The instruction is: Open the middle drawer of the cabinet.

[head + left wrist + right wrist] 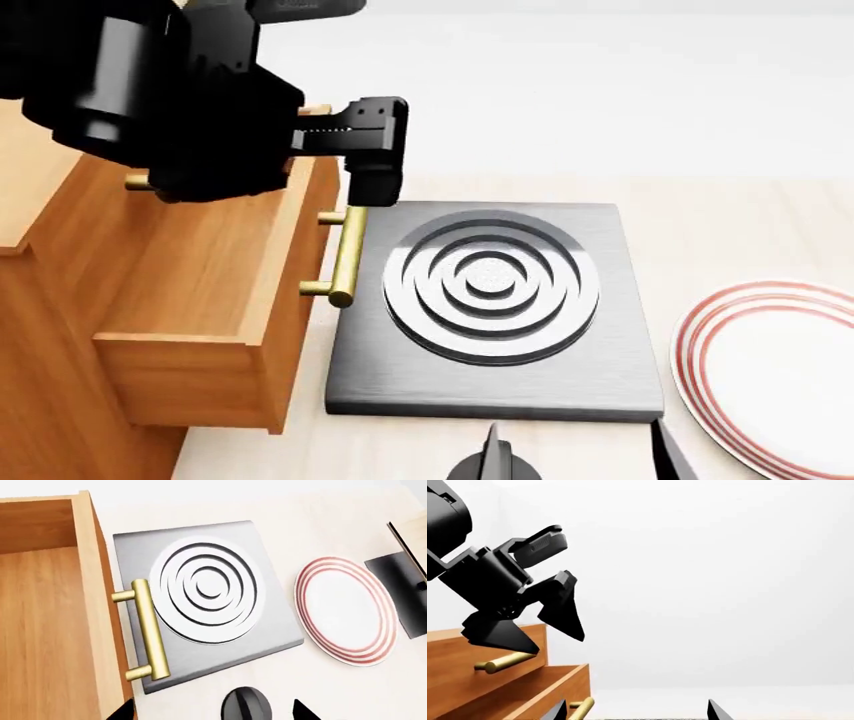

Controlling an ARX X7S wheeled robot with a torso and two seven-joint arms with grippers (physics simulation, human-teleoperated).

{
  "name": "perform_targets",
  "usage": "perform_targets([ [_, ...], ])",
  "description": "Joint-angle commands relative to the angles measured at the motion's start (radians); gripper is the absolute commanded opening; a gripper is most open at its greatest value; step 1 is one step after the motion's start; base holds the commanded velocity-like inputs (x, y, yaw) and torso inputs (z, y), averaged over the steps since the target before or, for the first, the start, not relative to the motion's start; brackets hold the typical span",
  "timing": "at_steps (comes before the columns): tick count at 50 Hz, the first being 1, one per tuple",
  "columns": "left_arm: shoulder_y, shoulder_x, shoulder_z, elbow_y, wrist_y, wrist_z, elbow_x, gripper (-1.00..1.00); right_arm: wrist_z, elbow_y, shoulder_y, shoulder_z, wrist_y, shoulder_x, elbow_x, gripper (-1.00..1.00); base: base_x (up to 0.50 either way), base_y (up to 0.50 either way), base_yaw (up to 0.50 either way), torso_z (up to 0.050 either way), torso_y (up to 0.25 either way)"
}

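Note:
The middle drawer (pixel 200 270) stands pulled well out of the orange-brown cabinet (pixel 40 400), and its bare wooden inside (pixel 47 630) shows from above. Its brass bar handle (pixel 350 250) (pixel 148 630) (pixel 582 707) hangs over the edge of the hob. My left gripper (pixel 559 646) (pixel 213 714) hovers above and just in front of that handle, open and touching nothing. The upper drawer's brass handle (pixel 504 661) lies behind its fingers. My right gripper (pixel 637 711) is low and level, pointing past the cabinet's front, open with nothing between its fingertips.
A grey hob plate (pixel 494 310) with white rings lies beside the drawer. A black knob (pixel 245 706) sits before it. A white plate with red rings (pixel 774 370) (pixel 347 611) lies to the right. A dark flat object (pixel 400 592) lies beyond the plate.

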Motion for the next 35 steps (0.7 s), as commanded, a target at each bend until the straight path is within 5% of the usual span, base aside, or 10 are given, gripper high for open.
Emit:
perform_targets([
  [1,0.015,0.0,0.031,-0.03,-0.017,-0.028,-0.014,1.0,0.001,0.003,0.003,-0.007,0.003,0.001,-0.002,1.0,0.0,0.0,0.0,0.0,0.0],
  [35,0.131,-0.002,0.085,-0.089,0.037,-0.025,-0.035,1.0,0.007,0.017,0.013,-0.015,0.005,0.002,-0.004,1.0,0.0,0.0,0.0,0.0,0.0],
])
